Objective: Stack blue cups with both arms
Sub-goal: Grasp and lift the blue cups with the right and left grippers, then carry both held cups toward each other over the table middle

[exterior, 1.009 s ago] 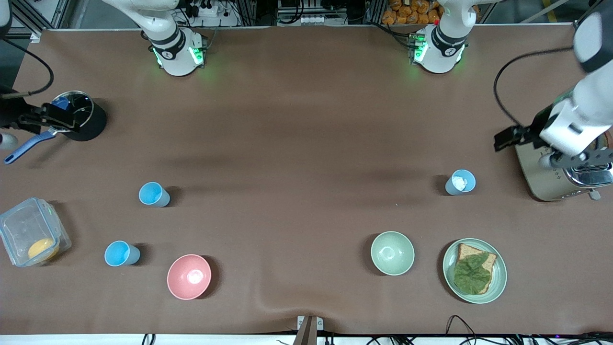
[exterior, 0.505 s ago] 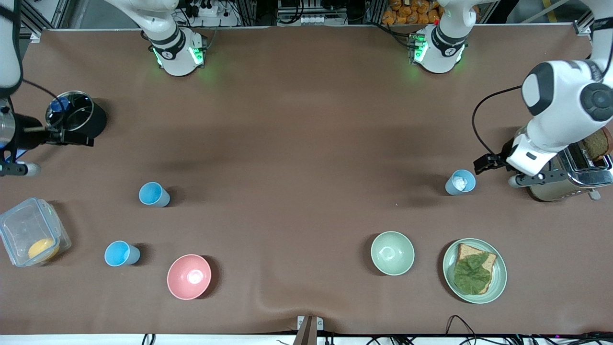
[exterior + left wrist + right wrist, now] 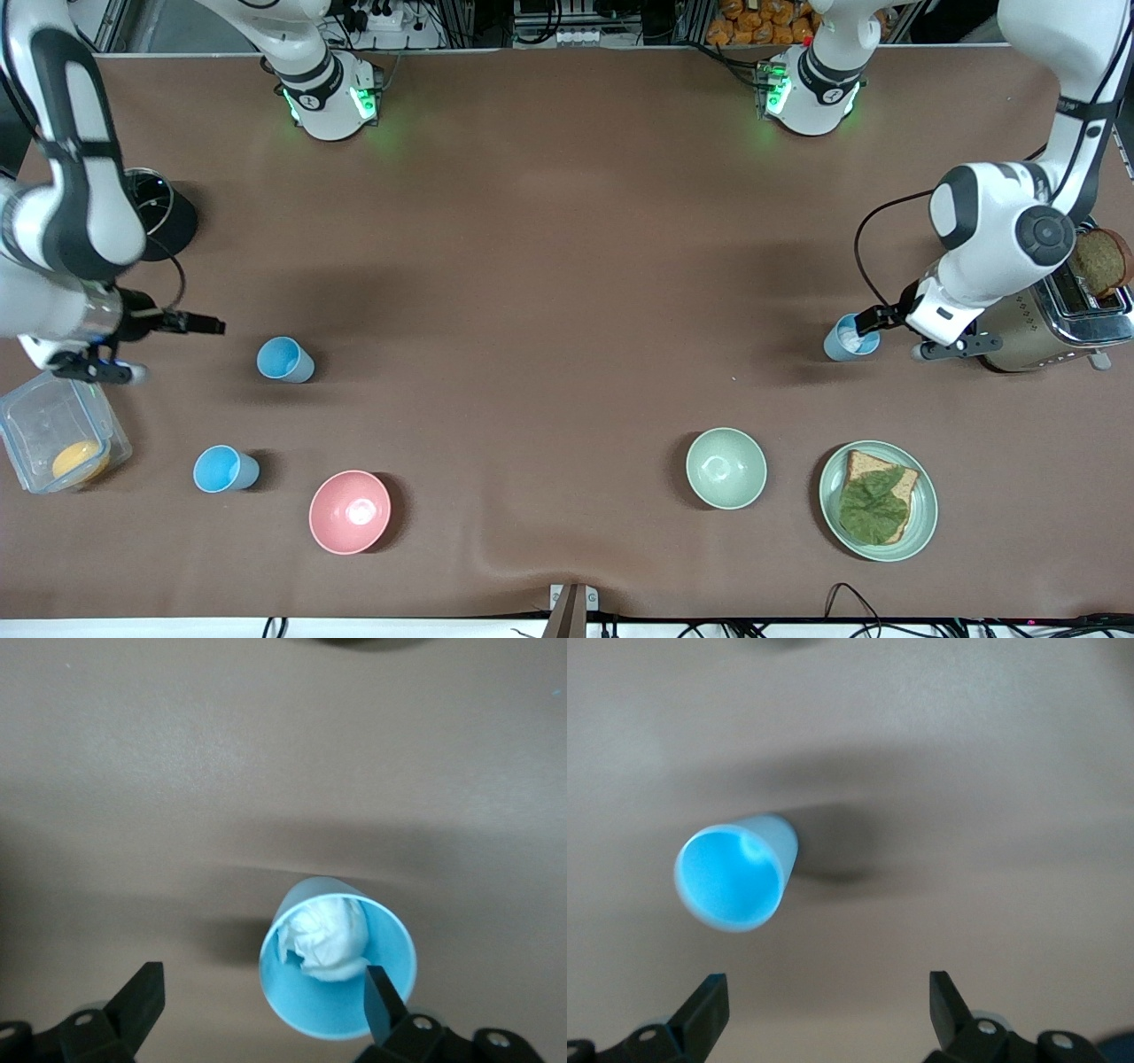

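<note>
Cups stand upright on my brown desk. My left pincer, spread wide, hangs over a grey-blue cup holding a white wad, beside the toaster. My right pincer, also spread, hangs near a sky-blue cup; another blue cup sits nearer the front camera.
</note>
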`<state>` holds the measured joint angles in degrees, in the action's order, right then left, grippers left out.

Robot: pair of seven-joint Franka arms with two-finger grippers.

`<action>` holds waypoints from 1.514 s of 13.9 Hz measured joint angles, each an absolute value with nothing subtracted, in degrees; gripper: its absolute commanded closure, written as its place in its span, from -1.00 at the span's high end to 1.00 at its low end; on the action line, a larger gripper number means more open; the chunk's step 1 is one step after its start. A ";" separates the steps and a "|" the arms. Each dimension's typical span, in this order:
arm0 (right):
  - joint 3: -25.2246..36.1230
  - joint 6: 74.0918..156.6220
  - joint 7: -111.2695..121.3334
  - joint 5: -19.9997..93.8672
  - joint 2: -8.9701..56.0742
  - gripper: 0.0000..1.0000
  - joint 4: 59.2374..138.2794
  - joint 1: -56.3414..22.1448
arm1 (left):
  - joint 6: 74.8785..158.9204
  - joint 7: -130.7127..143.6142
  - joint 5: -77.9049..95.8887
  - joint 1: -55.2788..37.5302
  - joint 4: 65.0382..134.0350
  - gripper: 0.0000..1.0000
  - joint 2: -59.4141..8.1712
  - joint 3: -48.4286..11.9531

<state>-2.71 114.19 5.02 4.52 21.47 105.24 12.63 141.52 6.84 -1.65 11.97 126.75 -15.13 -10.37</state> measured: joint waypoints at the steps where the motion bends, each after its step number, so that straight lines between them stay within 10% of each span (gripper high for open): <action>1: -2.60 116.49 5.02 4.58 23.64 1.00 105.26 12.67 | 141.84 6.82 -1.84 12.50 126.68 0.09 -16.11 -10.34; 3: -2.60 120.79 5.02 4.93 26.47 1.00 105.39 12.65 | 142.06 6.76 -1.94 13.17 126.34 -0.99 -17.68 -10.32; 11: -3.04 127.21 1.64 8.08 27.47 1.00 109.30 10.62 | 141.64 6.99 -1.94 12.56 124.45 -1.00 -18.19 -14.04; 12: -3.06 129.41 1.55 8.50 27.47 0.84 110.68 10.33 | 141.02 8.36 -1.94 12.44 123.97 -1.00 -18.13 -16.06; 14: -3.08 133.63 0.26 8.95 27.49 -0.81 113.40 9.26 | 139.54 15.19 -1.93 12.19 122.55 -1.00 -18.10 -21.55; 21: -2.96 135.13 -1.97 9.08 27.21 -1.00 114.70 8.20 | 138.71 50.76 -1.94 -4.37 116.26 -1.00 -19.88 -28.98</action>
